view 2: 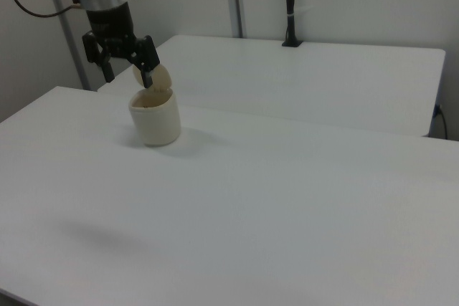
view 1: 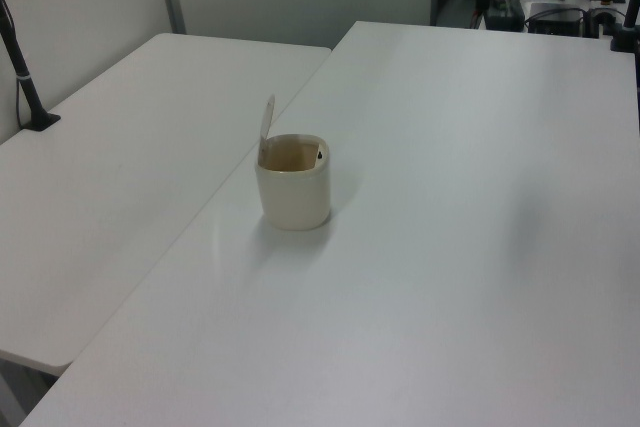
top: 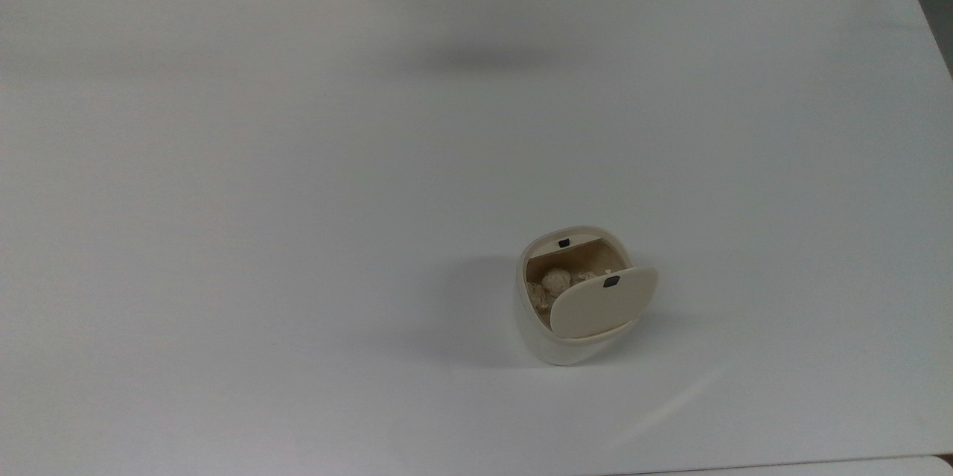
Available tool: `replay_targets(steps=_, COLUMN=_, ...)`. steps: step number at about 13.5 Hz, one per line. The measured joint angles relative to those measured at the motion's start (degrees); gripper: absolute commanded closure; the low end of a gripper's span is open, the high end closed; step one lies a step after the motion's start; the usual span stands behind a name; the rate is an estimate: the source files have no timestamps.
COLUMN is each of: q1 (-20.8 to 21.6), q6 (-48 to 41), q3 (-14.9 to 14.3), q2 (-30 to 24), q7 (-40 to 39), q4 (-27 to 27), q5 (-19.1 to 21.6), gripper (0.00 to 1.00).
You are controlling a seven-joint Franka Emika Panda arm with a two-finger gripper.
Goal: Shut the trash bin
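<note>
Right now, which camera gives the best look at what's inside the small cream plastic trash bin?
The top view: it looks down into the small cream plastic trash bin, showing crumpled paper wads beside the raised beige lid. The left view shows just the inner wall, the right view just the rim.

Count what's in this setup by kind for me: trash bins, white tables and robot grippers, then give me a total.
trash bin: 1, lid standing open
white tables: 2, set edge to edge, the bin on the larger one
gripper: 1, fingers apart
Total: 4
</note>
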Motion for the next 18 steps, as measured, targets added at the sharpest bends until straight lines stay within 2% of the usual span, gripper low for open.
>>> replay_targets(steps=1, q1=-0.01, q6=-0.18, q3=0.0, q2=0.0, q7=-0.01, q4=0.0, q5=0.0, gripper=0.01)
replay_targets(steps=2, q1=-0.01, q6=-0.2, q3=0.0, q2=0.0, q7=0.01, q4=0.0, q5=-0.01, gripper=0.12)
replay_targets(steps=3, q1=-0.01, q6=-0.2, q3=0.0, q2=0.0, q7=0.04, q4=0.0, q5=-0.01, gripper=0.28)
replay_targets(steps=4, q1=-0.01, q6=-0.2, q3=0.0, q2=0.0, q7=0.04, q4=0.04, q5=-0.01, gripper=0.38)
replay_targets(steps=6, q1=0.53, q6=0.4, q3=0.03, q2=-0.03, q7=0.73, q4=0.29, q5=-0.01, gripper=0.72)
replay_targets(steps=7, q1=1.1, q6=2.23, q3=0.05, q2=-0.04, q7=3.94, q4=0.43, q5=0.0, gripper=0.93)
replay_targets(steps=8, q1=1.51, q6=5.21, q3=0.12, q2=0.04, q7=8.48, q4=0.46, q5=0.0, gripper=1.0)
replay_targets(steps=11, q1=3.22, q6=13.7, q3=0.29, q2=1.92, q7=22.76, q4=0.44, q5=0.08, gripper=1.0)
replay_targets(steps=16, q1=7.62, q6=27.03, q3=0.47, q2=10.84, q7=52.85, q4=3.63, q5=0.04, gripper=1.0)
replay_targets(steps=18, q1=9.06, q6=31.24, q3=0.48, q2=13.75, q7=59.56, q4=5.35, q5=0.03, gripper=1.0)
